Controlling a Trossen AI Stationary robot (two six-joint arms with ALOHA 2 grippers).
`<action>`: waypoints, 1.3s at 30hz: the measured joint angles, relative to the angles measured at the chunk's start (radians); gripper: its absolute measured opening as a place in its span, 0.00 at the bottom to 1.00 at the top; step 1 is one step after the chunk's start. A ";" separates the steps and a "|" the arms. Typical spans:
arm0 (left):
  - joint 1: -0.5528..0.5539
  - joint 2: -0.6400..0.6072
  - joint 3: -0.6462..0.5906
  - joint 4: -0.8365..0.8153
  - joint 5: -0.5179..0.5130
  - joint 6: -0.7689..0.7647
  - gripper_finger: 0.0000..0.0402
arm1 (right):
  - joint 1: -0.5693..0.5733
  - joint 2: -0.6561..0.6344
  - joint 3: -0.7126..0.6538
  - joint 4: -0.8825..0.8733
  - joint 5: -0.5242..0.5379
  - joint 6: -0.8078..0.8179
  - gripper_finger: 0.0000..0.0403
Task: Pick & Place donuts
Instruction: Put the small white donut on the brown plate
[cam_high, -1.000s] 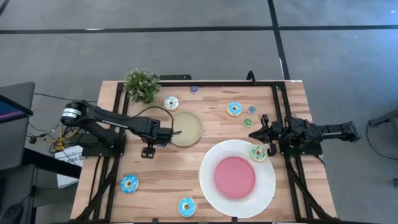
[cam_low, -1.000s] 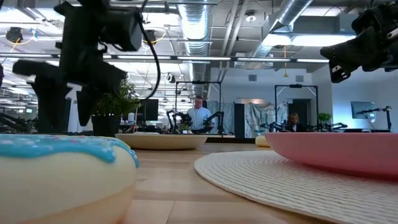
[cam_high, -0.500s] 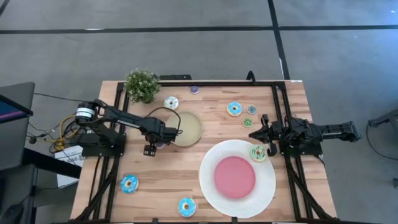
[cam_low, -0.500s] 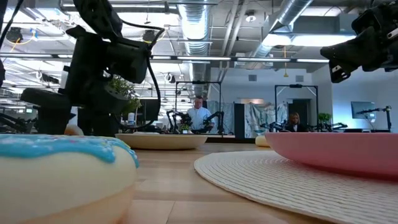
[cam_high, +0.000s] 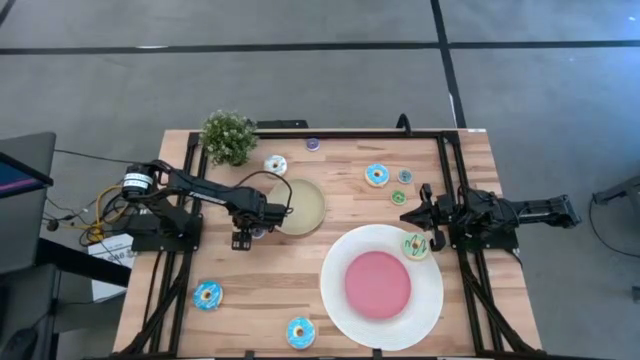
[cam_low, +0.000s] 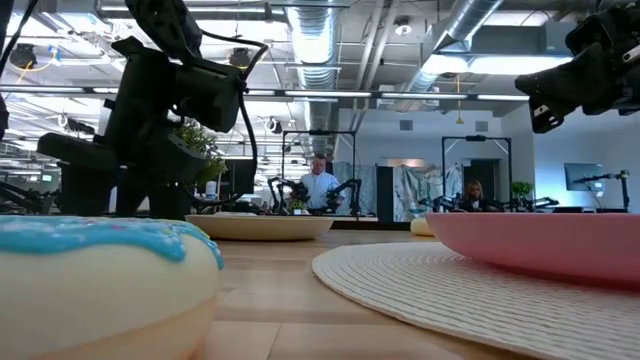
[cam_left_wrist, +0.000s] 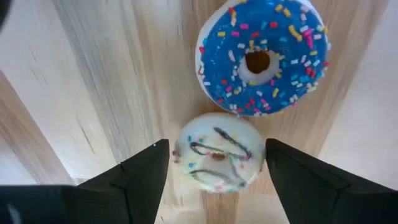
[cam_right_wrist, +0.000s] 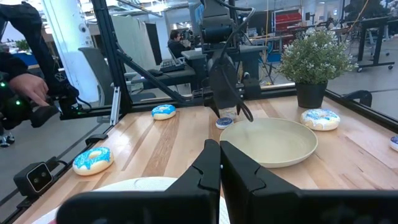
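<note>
A pale wooden worktop (cam_high: 270, 270) in an open workshop. A small white donut (cam_left_wrist: 217, 159) lies on the wood at about nine o'clock from the tan plate (cam_high: 300, 205), a small blue sprinkled donut (cam_left_wrist: 261, 59) touching it on its far side. The left gripper (cam_left_wrist: 217, 177) hangs directly over the white one, jaws apart and straddling it. The right gripper (cam_high: 418, 211), jaws together, waits at one o'clock beside the big white plate (cam_high: 335, 300).

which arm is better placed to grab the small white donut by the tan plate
Left. Its open gripper already straddles the small white iced donut beside the blue sprinkled donut; the right gripper waits shut, across the table.
</note>
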 joint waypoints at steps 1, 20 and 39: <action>0.000 0.000 0.000 0.000 0.000 -0.001 0.65 | 0.000 0.000 0.000 0.000 0.000 0.000 0.00; 0.000 -0.004 -0.050 0.055 0.020 -0.020 0.64 | 0.000 0.000 0.000 0.000 0.000 0.000 0.00; 0.000 -0.002 -0.051 0.036 0.028 -0.051 0.47 | 0.000 0.000 0.000 0.000 0.000 0.000 0.00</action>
